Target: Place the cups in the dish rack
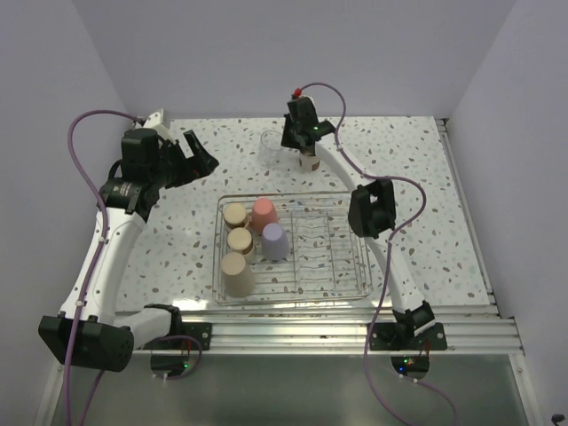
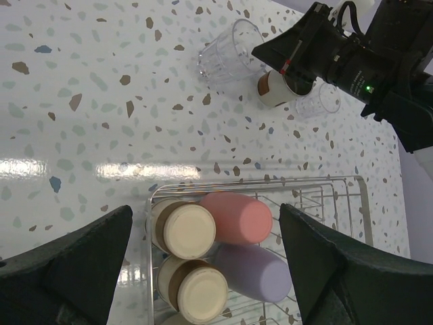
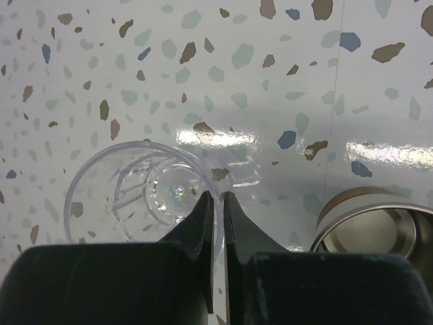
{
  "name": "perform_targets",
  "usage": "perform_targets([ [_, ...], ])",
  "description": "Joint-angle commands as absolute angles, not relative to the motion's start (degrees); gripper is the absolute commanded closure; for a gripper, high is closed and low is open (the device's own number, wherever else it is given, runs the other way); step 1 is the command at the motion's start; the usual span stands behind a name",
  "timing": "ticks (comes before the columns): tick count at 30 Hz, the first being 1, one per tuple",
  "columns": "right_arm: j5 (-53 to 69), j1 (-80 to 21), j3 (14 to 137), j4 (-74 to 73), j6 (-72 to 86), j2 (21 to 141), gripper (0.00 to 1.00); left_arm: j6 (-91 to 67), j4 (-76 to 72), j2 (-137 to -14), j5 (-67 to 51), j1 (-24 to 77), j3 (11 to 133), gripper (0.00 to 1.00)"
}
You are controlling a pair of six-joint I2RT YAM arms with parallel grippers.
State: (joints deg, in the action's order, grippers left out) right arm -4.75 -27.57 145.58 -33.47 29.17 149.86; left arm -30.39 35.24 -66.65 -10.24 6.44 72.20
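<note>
My right gripper (image 3: pixel 218 200) is shut on the right-hand rim of a clear cup (image 3: pixel 135 189) standing upright on the table. A short brown metallic cup (image 3: pixel 372 230) stands open side up just right of it. From above, that clear cup (image 1: pixel 269 140) and the brown cup (image 1: pixel 309 161) sit beyond the dish rack (image 1: pixel 364 257), under the right gripper (image 1: pixel 293 142). The rack holds upside-down cups: a tall tan one (image 1: pixel 237 275), two brown ones (image 1: pixel 240 240), a pink one (image 1: pixel 264 213) and a lavender one (image 1: pixel 274 240). My left gripper (image 1: pixel 206 158) hangs open and empty beyond the rack's left corner.
A second clear cup (image 2: pixel 318 101) stands on the far side of the brown cup (image 2: pixel 274 88), partly behind the right arm. The right half of the rack (image 2: pixel 358 196) shows only bare wire. Walls close the table at the back and sides.
</note>
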Motion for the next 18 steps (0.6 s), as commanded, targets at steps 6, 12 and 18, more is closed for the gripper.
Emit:
perform_targets([
  [6, 1.5, -27.2, 141.4, -23.9, 36.7, 134.9, 1.00, -27.6, 32.3, -66.5, -14.5, 6.2, 75.4, 0.07],
  [12, 13.0, -26.2, 127.6, -16.7, 44.3, 120.9, 1.00, -27.1, 24.7, -64.0, -23.8, 6.2, 73.9, 0.04],
  [18, 24.2, -26.3, 108.2, -5.5, 56.7, 106.1, 1.00, -30.4, 15.7, -60.6, -32.0, 6.2, 69.9, 0.00],
])
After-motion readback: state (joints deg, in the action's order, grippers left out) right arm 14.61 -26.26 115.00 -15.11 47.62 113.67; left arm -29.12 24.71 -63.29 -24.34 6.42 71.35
